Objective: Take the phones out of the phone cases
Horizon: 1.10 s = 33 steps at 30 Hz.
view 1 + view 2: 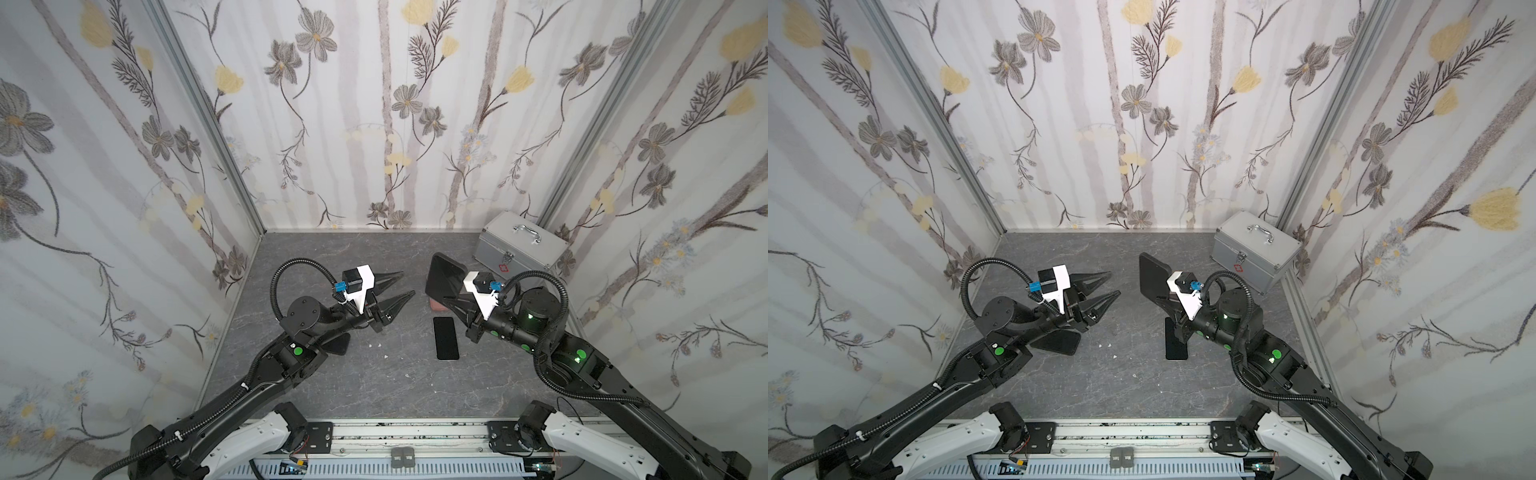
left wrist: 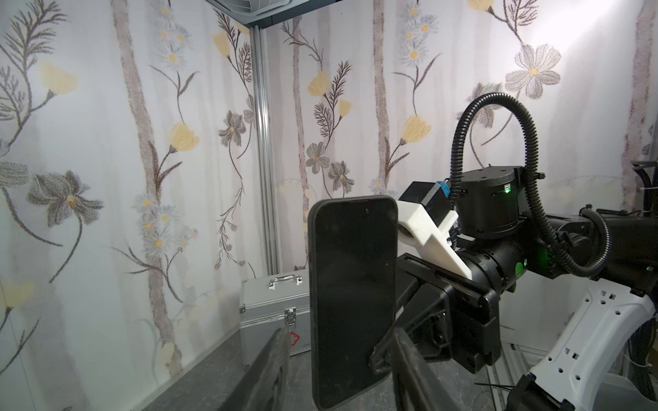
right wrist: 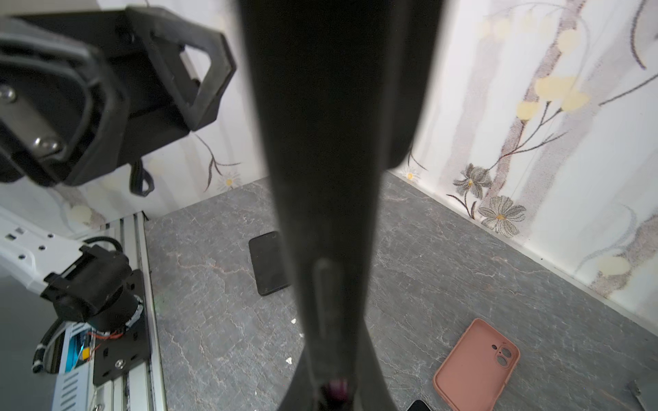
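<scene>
Right tool (image 1: 451,300) grips the phone (image 2: 352,302) upright above the empty pink case (image 3: 477,363); open left tool (image 1: 407,283) faces its screen

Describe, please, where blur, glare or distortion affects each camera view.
Right wrist view: the gripped phone fills the middle as a dark, out-of-focus band; the pink case on the table is sharp. Left wrist view: glare whitens the wall; the left gripper has blurred fingers. In both top views: the wide lens splays the corner posts outward, light is even.
</scene>
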Each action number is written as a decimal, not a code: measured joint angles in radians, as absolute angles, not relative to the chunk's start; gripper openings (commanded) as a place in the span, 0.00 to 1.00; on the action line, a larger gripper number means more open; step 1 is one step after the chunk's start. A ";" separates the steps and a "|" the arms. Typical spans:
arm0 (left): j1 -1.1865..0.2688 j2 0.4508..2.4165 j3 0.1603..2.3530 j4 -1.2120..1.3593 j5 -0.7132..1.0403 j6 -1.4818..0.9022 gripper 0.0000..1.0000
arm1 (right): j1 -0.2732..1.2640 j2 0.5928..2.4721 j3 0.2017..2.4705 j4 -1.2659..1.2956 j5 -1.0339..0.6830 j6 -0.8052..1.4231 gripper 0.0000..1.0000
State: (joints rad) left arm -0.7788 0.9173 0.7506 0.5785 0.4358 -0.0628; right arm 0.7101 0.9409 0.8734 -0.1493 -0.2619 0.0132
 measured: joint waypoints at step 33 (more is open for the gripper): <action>-0.645 1.067 0.958 0.683 0.783 -0.500 0.56 | 0.629 1.050 0.834 0.092 -0.651 -0.245 0.00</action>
